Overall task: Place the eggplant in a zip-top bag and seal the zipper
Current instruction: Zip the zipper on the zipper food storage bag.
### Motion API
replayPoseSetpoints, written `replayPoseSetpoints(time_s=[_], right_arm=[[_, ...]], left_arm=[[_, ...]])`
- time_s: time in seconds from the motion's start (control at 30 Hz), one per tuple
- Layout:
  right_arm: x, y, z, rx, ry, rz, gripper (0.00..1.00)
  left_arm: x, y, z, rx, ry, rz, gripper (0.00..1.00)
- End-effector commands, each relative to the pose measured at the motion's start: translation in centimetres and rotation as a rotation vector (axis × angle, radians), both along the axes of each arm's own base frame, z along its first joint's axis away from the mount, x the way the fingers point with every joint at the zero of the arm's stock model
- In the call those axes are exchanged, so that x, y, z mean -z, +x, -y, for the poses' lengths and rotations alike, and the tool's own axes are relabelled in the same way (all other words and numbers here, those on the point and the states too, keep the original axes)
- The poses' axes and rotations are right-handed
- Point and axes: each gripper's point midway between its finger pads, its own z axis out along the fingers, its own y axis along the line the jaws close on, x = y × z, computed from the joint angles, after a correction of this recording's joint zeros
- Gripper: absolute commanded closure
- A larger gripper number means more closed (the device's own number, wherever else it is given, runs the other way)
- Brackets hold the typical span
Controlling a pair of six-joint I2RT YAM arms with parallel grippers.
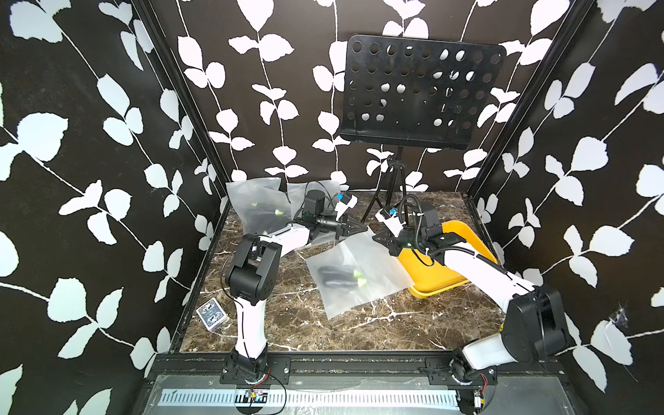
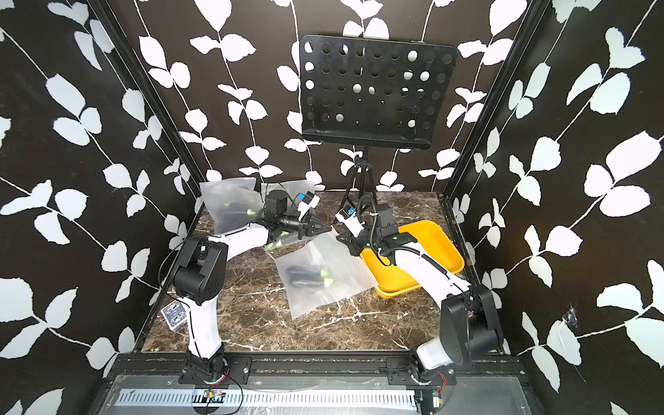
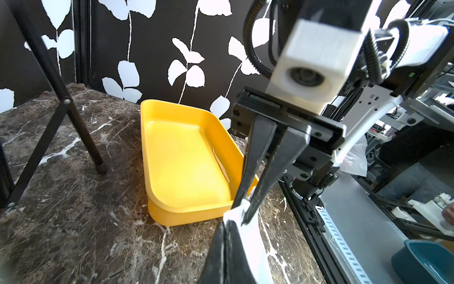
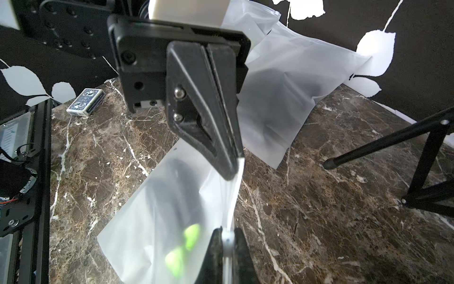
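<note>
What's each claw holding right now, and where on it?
The zip-top bag, eggplant inside: left claw and right claw both pinch its edge near the far corner, a little apart.

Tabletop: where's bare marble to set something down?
Free: the front strip between the zip-top bag and front rail; the back patch between tripod and yellow tray. Crowded: back left under the bag pile, and centre, where left gripper and right gripper pinch it.

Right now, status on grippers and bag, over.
Both shut: left gripper, right gripper pinching top edge of zip-top bag. Inside it, eggplant; bag bottom on table. Zipper seal unclear. Nearby: yellow tray at bag corner.
</note>
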Motion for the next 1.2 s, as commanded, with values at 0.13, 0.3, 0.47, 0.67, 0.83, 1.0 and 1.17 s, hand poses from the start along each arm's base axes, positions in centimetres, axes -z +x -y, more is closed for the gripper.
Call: replayPoseSetpoints(time_s=[0.13, 0.3, 0.47, 0.67, 0.83, 1.0, 1.17], right_arm=[[3.4, -2.8, 2.3, 0.054, -0.063, -0.167, 0.94], [3.4, -3.5, 2.9, 0.093, -0.053, -0.188, 0.93], [3.5, -4.7, 3.8, 0.121, -0.077, -0.215, 0.93], [4.0, -5.8, 4.3, 0.154, -0.071, -0.257, 0.93], [3.8, -6.2, 4.8, 0.173, -0.082, -0.265, 0.93], [3.5, -6.5, 5.0, 0.173, -0.09, -0.269, 0.93], [3.6, -6.3, 4.9, 0.174, -0.089, -0.268, 0.93]], left_arm=[[-1.9, 6.5, -5.3, -0.226, -0.015, 0.068, 1.0], [-1.5, 7.2, -6.6, -0.251, -0.008, 0.056, 1.0], [-1.6, 7.9, -7.7, -0.28, -0.009, 0.059, 1.0], [-1.3, 8.8, -8.9, -0.318, -0.006, 0.05, 1.0], [-1.2, 9.3, -9.7, -0.335, -0.019, 0.047, 1.0], [-1.0, 9.5, -10.1, -0.346, -0.018, 0.046, 1.0], [-1.2, 9.5, -10.3, -0.343, -0.032, 0.041, 1.0]])
